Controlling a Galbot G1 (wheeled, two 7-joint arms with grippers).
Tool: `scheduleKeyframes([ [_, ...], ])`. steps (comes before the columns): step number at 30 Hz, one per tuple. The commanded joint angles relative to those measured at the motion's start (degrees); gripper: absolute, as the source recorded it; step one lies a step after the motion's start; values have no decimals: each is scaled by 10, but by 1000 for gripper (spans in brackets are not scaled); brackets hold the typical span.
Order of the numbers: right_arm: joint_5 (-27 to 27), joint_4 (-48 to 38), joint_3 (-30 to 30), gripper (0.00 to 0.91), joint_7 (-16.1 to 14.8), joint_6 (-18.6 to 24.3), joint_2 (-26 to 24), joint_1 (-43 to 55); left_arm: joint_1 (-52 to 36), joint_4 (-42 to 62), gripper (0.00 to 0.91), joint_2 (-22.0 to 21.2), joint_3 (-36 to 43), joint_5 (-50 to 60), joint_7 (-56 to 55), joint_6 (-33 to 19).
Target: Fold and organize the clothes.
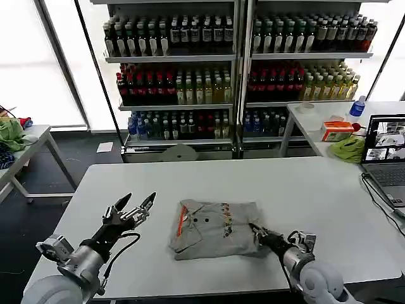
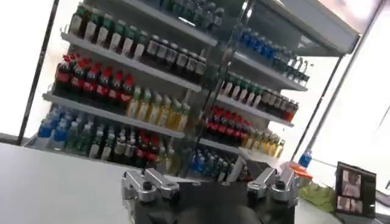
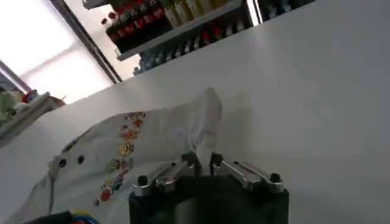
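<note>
Your right gripper is pinching the near right corner of the folded grey shirt, its fingers pressed together on the cloth, which is lifting into a small peak in the right wrist view. The shirt is lying toward the near edge of the white tabletop, about midway along it, collar and orange-red lining facing the left side. Your left gripper is hovering just off the shirt's left side, fingers spread and holding nothing. To finish this fold cleanly, you are probably best letting go of the pinched corner and lifting the right gripper away, keeping the layers beneath from sliding, and using the left gripper to steady the collar side if needed. Behind the table, shelves of bottled drinks are lining the wall; a laptop is sitting at the right edge.
</note>
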Motion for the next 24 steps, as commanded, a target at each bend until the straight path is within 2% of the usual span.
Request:
scheduleKeyframes([
  [1,-80,40,88,907,8,-19,-31,-28,5,-6,907,-9,4,11,1,0],
  [7,-119,62,105,907,-9,-4,-40,-9,7,-9,907,-11,2,10,1,-1],
  [10,-144,87,74,907,-22,-1,-23,17,6,-9,907,-14,4,12,2,-1],
  [13,-167,104,15,907,-32,-3,5,53,6,-10,907,-21,8,18,1,-1],
  [15,-200,99,-20,907,-39,-3,20,78,9,-12,907,-25,8,22,2,-1],
  [17,-308,67,-82,907,-44,0,41,119,17,-13,907,-34,6,27,3,-2],
  [18,-342,47,-110,907,-43,3,51,136,21,-13,907,-39,5,31,5,-4],
  [19,-355,28,-131,907,-32,0,59,149,25,-14,907,-44,4,39,7,-6],
  [20,-357,15,-149,907,-22,-5,68,160,28,-14,907,-48,4,47,10,-9],
  [21,-356,-6,-171,907,1,-26,89,176,32,-13,907,-55,2,55,13,-11],
  [24,-352,-41,-202,907,17,-31,112,201,40,-10,907,-67,-1,73,14,-15],
])
